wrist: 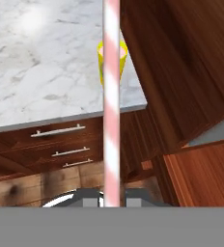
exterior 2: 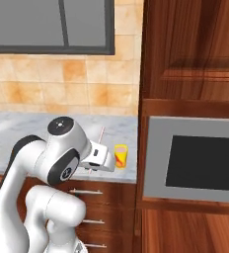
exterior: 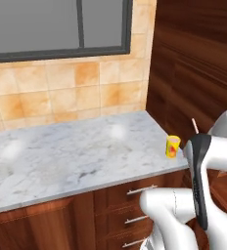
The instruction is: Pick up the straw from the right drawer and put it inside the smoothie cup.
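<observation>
Right now the hand [wrist: 112,201] is clamped on the straw [wrist: 112,111], which stands up out of its fingers, pink-and-white striped. Just beyond it the yellow cup [exterior 2: 120,156] sits at the counter [exterior: 76,151] edge, beside the wood wall.

Smoothie cup [wrist: 112,61] partly behind straw [wrist: 112,120], fingertips hidden.
</observation>
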### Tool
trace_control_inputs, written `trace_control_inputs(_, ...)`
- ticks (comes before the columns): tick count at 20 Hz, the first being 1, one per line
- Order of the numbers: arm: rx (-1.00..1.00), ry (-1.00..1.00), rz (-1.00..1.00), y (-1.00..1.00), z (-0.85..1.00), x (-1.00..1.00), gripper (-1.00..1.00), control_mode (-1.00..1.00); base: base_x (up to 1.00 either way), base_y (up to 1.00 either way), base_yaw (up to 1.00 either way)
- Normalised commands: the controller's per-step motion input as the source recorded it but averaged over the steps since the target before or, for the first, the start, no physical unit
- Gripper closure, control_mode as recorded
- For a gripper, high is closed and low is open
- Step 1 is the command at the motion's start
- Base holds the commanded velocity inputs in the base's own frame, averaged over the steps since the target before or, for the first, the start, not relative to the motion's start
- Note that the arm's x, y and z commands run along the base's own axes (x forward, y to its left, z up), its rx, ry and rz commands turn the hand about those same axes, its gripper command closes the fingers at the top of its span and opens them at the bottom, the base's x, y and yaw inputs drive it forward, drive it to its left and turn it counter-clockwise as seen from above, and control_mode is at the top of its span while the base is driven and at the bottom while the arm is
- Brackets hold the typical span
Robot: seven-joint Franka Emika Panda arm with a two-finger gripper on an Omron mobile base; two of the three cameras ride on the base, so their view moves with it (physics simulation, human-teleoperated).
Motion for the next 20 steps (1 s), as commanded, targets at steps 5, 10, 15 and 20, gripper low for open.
trace_control_inputs(5,0.0,0.0,0.0,0.0,0.0,0.0,1.0,1.0,0.34,0.22,0.01)
trace_control_inputs(10,0.0,0.0,0.0,0.0,0.0,0.0,1.0,1.0,0.25,0.31,0.01)
trace_control_inputs(15,0.0,0.13,-0.02,0.0,0.05,0.28,1.0,-1.0,0.09,0.05,0.0)
trace_control_inputs(20,0.0,0.16,0.0,0.0,0.09,0.26,1.0,-1.0,0.0,0.0,0.0)
